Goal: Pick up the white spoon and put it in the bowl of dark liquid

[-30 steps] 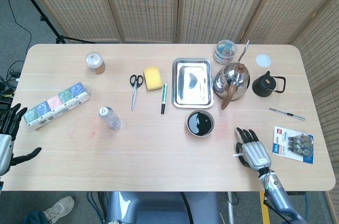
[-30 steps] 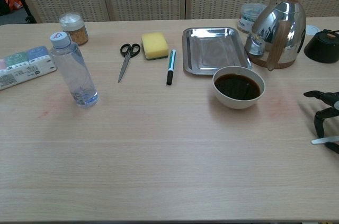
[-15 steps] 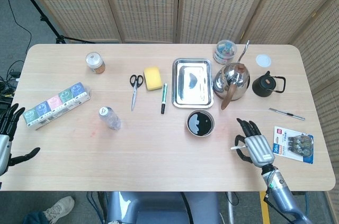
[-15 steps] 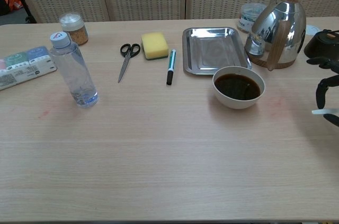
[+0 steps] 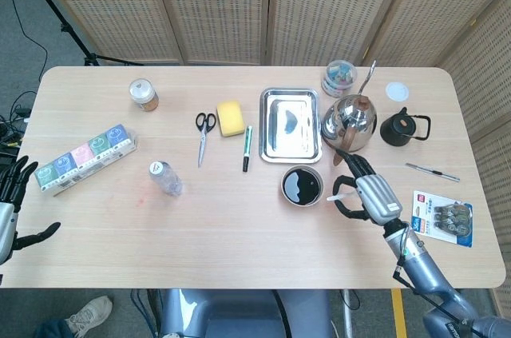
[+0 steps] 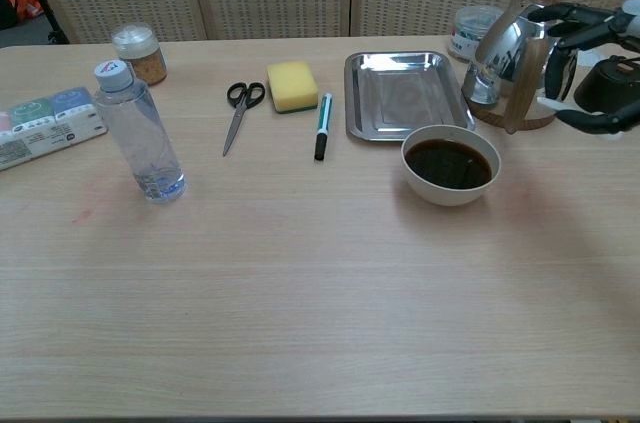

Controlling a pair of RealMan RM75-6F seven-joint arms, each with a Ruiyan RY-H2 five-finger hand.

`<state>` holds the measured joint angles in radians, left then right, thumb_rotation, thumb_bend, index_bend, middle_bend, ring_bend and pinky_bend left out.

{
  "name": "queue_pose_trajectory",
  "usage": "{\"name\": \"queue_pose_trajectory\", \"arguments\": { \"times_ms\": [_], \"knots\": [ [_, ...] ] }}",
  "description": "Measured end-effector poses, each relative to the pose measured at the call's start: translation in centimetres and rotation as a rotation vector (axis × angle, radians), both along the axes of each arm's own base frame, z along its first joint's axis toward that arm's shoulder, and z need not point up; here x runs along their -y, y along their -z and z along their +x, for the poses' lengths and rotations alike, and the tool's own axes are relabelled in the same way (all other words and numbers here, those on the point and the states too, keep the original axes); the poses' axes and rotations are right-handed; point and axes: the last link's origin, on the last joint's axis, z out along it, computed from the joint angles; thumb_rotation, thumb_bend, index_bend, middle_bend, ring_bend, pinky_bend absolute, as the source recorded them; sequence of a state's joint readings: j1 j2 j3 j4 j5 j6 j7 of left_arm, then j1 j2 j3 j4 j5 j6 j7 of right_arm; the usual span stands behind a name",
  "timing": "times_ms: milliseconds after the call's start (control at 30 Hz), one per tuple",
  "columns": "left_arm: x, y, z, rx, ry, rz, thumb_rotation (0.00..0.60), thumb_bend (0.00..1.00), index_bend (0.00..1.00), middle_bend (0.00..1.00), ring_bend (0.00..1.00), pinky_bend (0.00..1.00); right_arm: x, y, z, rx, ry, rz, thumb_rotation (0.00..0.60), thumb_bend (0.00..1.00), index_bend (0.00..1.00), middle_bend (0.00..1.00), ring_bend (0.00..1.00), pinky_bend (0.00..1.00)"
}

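Note:
The white bowl (image 5: pixel 302 186) of dark liquid (image 6: pixel 449 163) stands in front of the steel tray. My right hand (image 5: pixel 366 192) hovers above the table just right of the bowl and pinches the white spoon (image 5: pixel 338 196), whose free end points left toward the bowl's rim. In the chest view the same right hand (image 6: pixel 592 53) is raised in front of the kettle, with the spoon (image 6: pixel 551 101) showing as a short white bar below its fingers. My left hand (image 5: pixel 9 190) hangs off the table's left edge, fingers spread, holding nothing.
Behind the bowl are a steel tray (image 5: pixel 290 124), a steel kettle (image 5: pixel 349 124) and a small black pot (image 5: pixel 402 127). A marker (image 5: pixel 247 147), sponge (image 5: pixel 231 117), scissors (image 5: pixel 204 132) and water bottle (image 5: pixel 164 177) lie to the left. A blister pack (image 5: pixel 443 218) lies at the right.
My right hand has lifted off the table with the spoon and moved left and away from me, from the front right to just beside the bowl. The left hand has barely moved.

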<state>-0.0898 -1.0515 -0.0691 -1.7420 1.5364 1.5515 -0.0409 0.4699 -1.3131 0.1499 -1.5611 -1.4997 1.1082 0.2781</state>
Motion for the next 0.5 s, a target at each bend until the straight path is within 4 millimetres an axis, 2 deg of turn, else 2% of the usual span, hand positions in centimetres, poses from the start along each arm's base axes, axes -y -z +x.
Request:
{"name": "queue_pose_trajectory", "arguments": {
  "times_ms": [300,500],
  "knots": [
    [0.0,0.0,-0.1,0.002,-0.004,-0.002,0.6,0.0,0.02,0.0,0.0,0.0,1.9,0.1,5.0,0.136,-0.02,0.045,0.6,0.41,0.56,0.0,0.0,0.0],
    [0.2,-0.2,-0.1,0.007,0.001,-0.003,0.6,0.0,0.02,0.0,0.0,0.0,3.3,1.5,6.8,0.193,0.022,0.085,0.6,0.41,0.56,0.0,0.0,0.0]
  ]
}}
